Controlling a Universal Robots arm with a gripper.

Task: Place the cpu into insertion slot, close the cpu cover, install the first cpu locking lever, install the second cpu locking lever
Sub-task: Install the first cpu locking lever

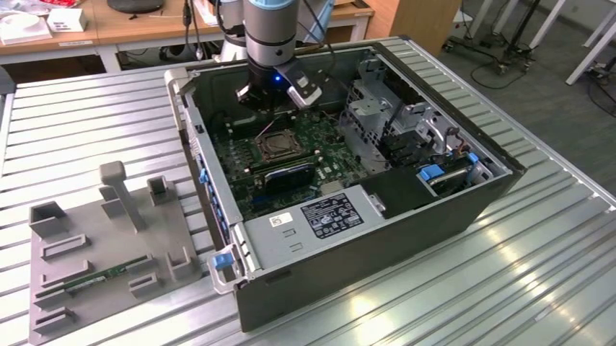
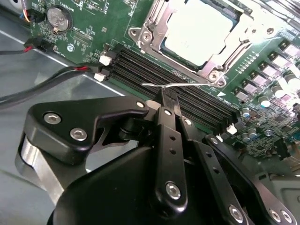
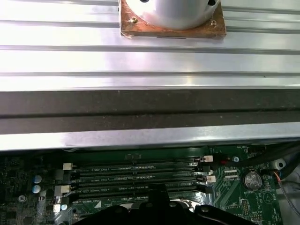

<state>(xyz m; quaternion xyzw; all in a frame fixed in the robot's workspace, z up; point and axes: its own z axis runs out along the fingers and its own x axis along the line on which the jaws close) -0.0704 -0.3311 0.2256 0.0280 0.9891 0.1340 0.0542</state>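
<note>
A ribbed metal table point(image 1: 539, 245) carries an open computer case point(image 1: 385, 238) and a grey fixture tray point(image 1: 97, 288).

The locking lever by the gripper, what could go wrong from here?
The fingers meet right at the thin wire locking lever, so it could slip or spring free. The memory slots lie directly under the gripper; a low move might scrape them. The cpu cover already lies over the cpu, so a slip could jolt it.

No readable print on label point(image 1: 330, 214).
</note>
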